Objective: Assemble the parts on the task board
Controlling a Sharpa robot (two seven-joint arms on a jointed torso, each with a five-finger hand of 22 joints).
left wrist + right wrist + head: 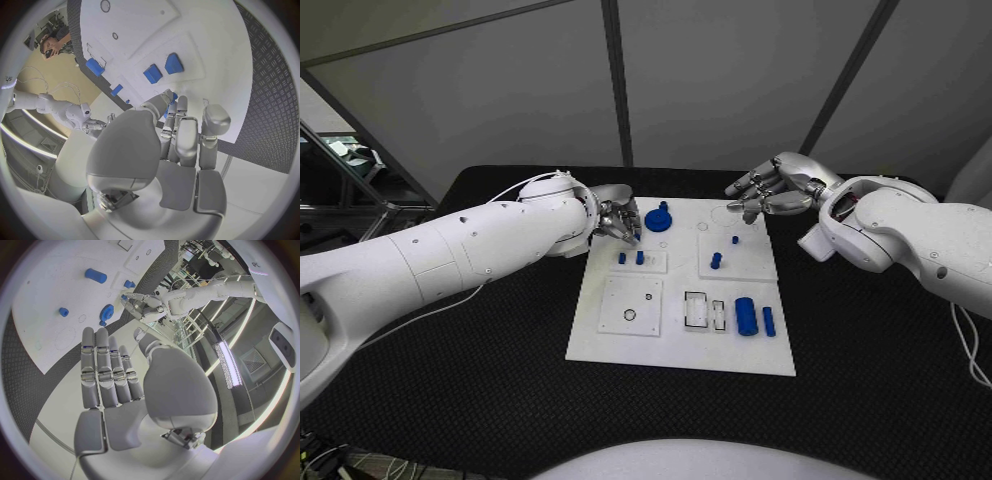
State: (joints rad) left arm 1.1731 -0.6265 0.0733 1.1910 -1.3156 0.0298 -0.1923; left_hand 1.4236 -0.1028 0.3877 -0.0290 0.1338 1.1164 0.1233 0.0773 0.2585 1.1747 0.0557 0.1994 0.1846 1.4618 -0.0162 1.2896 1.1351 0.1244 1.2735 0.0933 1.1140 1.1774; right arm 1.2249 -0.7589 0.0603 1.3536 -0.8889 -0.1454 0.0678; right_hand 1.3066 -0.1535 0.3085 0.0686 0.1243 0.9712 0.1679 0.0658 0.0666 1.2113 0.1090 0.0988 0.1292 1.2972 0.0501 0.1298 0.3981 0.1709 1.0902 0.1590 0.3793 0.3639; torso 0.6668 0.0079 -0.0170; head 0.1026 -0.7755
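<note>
The white task board [678, 345] lies in the middle of the black bench [473, 390]. The left hand [615, 222] sits at the board's far left corner, its fingers [187, 140] curled down close together over the board edge. They pinch a small blue peg; a bit of blue shows just past the fingertips in the left wrist view. Just beside this hand, toward the board's middle, lies a round blue gear-like part [659, 219]. Two short blue pegs [630, 258] stand near the hand, a little closer to the robot.

The right hand [769, 190] hovers above the board's far right corner, fingers [103, 370] held apart and loosely bent, holding nothing. Below it on the board stand two more blue pegs [717, 260]. Farther off, toward the robot, a blue cylinder [746, 316] and a slim blue bar [770, 321] lie side by side on the board's right part.
</note>
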